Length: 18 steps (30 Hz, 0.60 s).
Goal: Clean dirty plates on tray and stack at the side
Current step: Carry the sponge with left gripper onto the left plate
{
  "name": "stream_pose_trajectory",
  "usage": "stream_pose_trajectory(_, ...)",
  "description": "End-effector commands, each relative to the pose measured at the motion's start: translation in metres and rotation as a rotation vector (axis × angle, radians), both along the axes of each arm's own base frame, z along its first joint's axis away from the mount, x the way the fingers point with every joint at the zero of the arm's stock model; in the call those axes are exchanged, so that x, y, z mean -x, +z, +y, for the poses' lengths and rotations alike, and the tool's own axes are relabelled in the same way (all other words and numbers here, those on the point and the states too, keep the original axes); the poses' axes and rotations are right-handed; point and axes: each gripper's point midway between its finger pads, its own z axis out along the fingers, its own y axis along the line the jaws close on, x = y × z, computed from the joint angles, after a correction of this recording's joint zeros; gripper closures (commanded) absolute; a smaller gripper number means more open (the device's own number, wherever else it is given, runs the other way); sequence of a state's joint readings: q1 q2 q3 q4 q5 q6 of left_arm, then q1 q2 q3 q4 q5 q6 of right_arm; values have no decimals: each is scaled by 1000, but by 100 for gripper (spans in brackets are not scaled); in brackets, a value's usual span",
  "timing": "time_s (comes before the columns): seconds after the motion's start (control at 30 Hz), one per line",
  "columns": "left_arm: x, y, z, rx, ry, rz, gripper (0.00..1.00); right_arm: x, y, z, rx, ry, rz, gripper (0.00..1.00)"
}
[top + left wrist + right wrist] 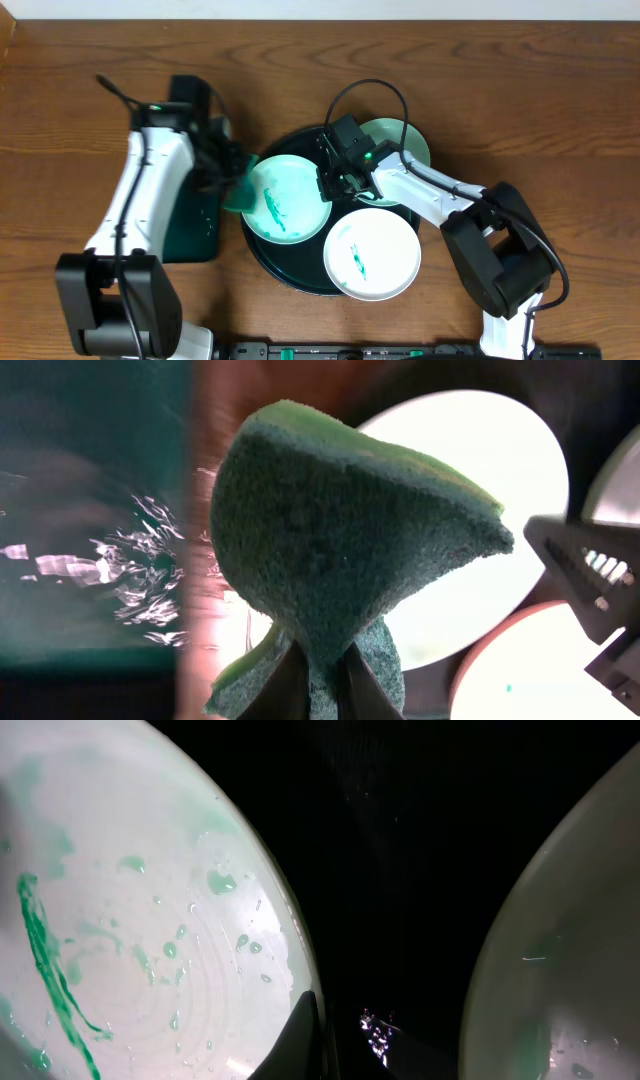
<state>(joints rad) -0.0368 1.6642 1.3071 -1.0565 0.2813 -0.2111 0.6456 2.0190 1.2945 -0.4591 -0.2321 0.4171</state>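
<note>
Green sponge (340, 550) clenched in left end effector (325, 678), just beside smeared plate (280, 200) on black tray (258, 247). At plate rim, right end effector (336, 178), grip hard to tell. Risk: plate sliding off under hard scrub.

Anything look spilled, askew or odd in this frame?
Nothing broken. The left plate is smeared teal with wet droplets; the front plate bears a small scribble and seems to overhang the tray. The sponge is squeezed into a fold by the left gripper.
</note>
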Motion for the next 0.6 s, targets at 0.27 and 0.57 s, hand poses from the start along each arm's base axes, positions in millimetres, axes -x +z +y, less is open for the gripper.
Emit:
stream_pose_trajectory(0.27,15,-55,-23,-116,178,22,93,0,-1,6,-9,-4,11,99)
stream_pose_trajectory(0.57,25,-78,-45,-116,90,-3,93,0,-1,6,-9,-4,11,99)
